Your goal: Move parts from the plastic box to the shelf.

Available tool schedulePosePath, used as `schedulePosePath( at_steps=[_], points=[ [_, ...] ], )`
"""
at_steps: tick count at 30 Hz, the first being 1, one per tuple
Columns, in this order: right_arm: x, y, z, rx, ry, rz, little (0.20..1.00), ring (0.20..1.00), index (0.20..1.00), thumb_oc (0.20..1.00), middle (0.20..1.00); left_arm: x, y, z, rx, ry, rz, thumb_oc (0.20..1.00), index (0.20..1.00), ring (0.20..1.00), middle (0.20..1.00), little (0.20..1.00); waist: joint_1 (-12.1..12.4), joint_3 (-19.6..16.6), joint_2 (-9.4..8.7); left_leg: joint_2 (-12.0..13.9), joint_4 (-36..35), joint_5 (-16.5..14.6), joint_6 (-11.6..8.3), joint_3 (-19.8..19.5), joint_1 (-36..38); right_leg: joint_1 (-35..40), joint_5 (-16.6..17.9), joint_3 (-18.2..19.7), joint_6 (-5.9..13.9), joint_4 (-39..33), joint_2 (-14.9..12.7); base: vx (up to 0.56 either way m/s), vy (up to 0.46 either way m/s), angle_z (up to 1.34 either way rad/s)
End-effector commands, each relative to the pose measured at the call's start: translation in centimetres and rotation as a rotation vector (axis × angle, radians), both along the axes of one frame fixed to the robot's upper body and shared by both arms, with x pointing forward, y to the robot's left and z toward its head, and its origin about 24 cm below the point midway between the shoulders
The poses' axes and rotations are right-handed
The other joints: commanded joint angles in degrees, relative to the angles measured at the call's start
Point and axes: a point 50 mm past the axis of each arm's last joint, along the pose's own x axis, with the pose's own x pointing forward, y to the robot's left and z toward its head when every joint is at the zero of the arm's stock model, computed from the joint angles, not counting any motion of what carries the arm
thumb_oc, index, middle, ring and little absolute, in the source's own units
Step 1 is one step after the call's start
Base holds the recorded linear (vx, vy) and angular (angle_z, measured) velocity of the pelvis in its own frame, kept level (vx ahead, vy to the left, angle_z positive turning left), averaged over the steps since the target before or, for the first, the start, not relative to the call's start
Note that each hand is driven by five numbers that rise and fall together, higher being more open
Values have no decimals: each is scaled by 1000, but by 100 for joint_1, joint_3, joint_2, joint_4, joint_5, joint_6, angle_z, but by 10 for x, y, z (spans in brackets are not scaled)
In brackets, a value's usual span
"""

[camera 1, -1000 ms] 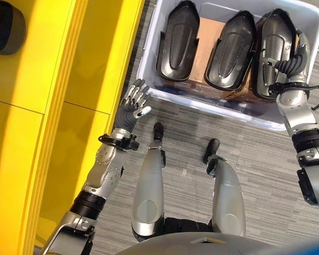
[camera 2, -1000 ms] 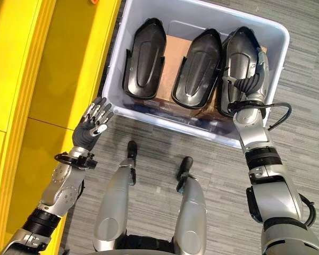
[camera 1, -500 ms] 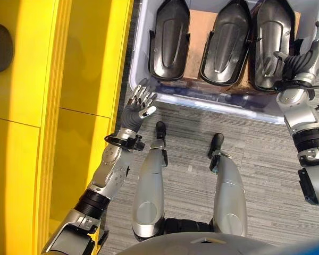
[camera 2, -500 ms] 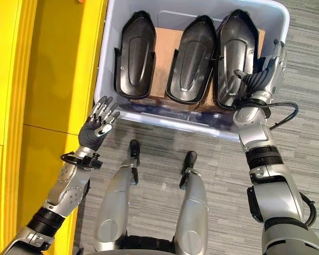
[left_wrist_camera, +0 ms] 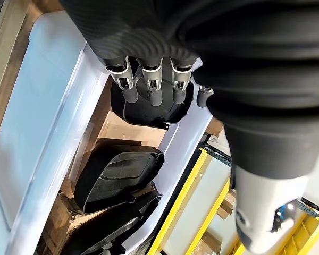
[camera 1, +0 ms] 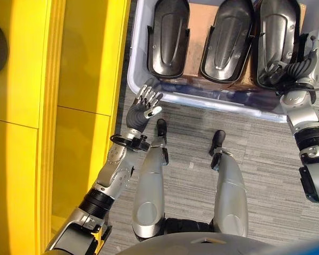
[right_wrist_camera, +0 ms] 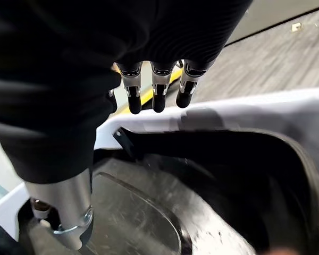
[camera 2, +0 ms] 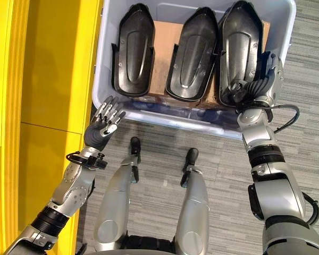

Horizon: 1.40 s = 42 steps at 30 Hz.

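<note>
right hand (camera 2: 258, 87) released over rightmost black part (camera 2: 242, 50) in plastic box (camera 2: 165, 119), left hand (camera 2: 102, 127) released, yellow shelf (camera 2: 42, 79)

A grey striped carpet floor (camera 1: 266, 175) carries the pale plastic box (camera 1: 202, 101), just beside the yellow shelf (camera 1: 80, 79).

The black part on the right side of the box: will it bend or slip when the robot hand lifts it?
The black part looks like a moulded shell, so probably stiff and light for its size. Its glossy surface may be slippery. It leans among cardboard in the plastic box, so it might tip.
</note>
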Motion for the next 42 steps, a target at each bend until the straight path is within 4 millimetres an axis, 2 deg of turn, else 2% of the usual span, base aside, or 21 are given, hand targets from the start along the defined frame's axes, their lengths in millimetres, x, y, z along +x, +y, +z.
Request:
schedulePosePath(
  at_steps=[1,3,5,10,13,18,28,30,32,34,35,36,37,40,42],
  points=[
    [-4,-21,33,-63,-32,-33,1000,1000,1000,1000,1000,-13,-6,19,-56,-97,-31,1000,1000,1000,1000,1000,-30,-252,288,-201,142,-424,80,-174,-240,46,-582,-397,-44,550,-24,-19,-30,3],
    [-4,-26,30,-46,1,-54,1000,1000,1000,1000,1000,-14,-6,19,-45,-107,-37,1000,1000,1000,1000,1000,-19,-252,326,-196,147,-412,78,-176,-303,-52,-596,-406,-49,618,-34,-18,-57,5],
    [-3,-30,33,140,-60,-22,1000,1000,1000,1000,1000,-13,-2,24,-41,-121,-21,1000,1000,1000,1000,1000,-35,-252,415,-198,201,-396,69,-178,-501,-322,-673,-371,-76,830,-51,-23,-57,4],
    [-2,-32,32,177,-28,-34,1000,1000,1000,1000,1000,-13,0,24,-93,-104,-27,1000,1000,1000,1000,1000,-35,-252,468,-206,244,-404,62,-173,-622,-503,-718,-349,-94,966,-40,-3,-5,-1],
    [0,-30,25,225,-8,-9,1000,1000,1000,1000,1000,-12,-2,25,-123,-109,-47,1000,1000,1000,1000,1000,-43,-252,485,-210,236,-385,64,-170,-693,-603,-719,-335,-92,1004,-42,0,0,0],
    [6,-22,10,443,25,107,1000,1000,1000,1000,1000,-12,-5,25,-121,-97,-55,1000,1000,1000,1000,1000,-62,-252,490,-188,213,-372,43,-155,-691,-648,-707,-310,-91,1004,-41,0,0,0],
    [9,-22,-14,504,207,108,1000,1000,1000,1000,1000,-9,-5,21,-119,-65,-73,1000,1000,1000,1000,1000,-28,-252,503,-177,330,-379,49,-181,-848,-820,-713,-290,-90,1157,-48,0,0,0],
    [9,-22,-12,453,216,106,1000,1000,1000,1000,1000,-8,-5,22,-121,-61,-71,1000,1000,1000,1000,1000,-24,-252,500,-177,333,-369,46,-182,-872,-840,-710,-298,-88,1159,-42,0,0,0],
    [9,-24,-6,313,231,56,1000,1000,1000,1000,1000,-8,-4,22,-122,-60,-70,1000,1000,1000,1000,1000,-20,-252,495,-179,331,-361,44,-177,-876,-837,-701,-308,-83,1147,-39,0,0,0],
    [6,-28,3,75,243,-56,1000,1000,1000,1000,1000,-9,-5,21,-125,-61,-71,1000,1000,1000,1000,1000,-25,-252,490,-171,344,-362,54,-162,-898,-849,-686,-314,-78,1143,-33,0,0,0],
    [6,-29,4,62,244,-63,1000,1000,1000,1000,1000,-9,-5,21,-126,-62,-71,1000,1000,1000,1000,1000,-27,-252,491,-172,344,-363,55,-162,-899,-848,-684,-314,-77,1140,-34,0,0,0],
    [3,-32,11,-80,237,-133,1000,1000,1000,1000,1000,-9,-6,20,-130,-61,-70,1000,1000,1000,1000,1000,-27,-252,495,-174,344,-363,66,-167,-907,-838,-668,-321,-69,1113,-37,0,0,0],
    [1,-34,16,-164,219,-232,1000,1000,1000,1000,1000,-9,-7,19,-135,-64,-70,1000,1000,1000,1000,1000,-31,-252,508,-165,344,-356,72,-150,-924,-855,-654,-316,-70,1112,-36,4,34,-2],
    [-9,-37,26,-248,73,-423,1000,1000,1000,1000,1000,-12,-10,18,-149,-72,-73,1000,1000,1000,1000,1000,-52,-252,544,-172,361,-362,92,-154,-953,-864,-633,-296,-51,1089,-44,1,39,0],
    [-12,-34,33,-313,0,-463,1000,1000,1000,1000,1000,-13,-11,18,-157,-74,-76,1000,1000,1000,1000,1000,-63,-252,563,-187,327,-359,101,-150,-949,-858,-624,-287,-41,1055,-43,-2,50,1]
  ],
)
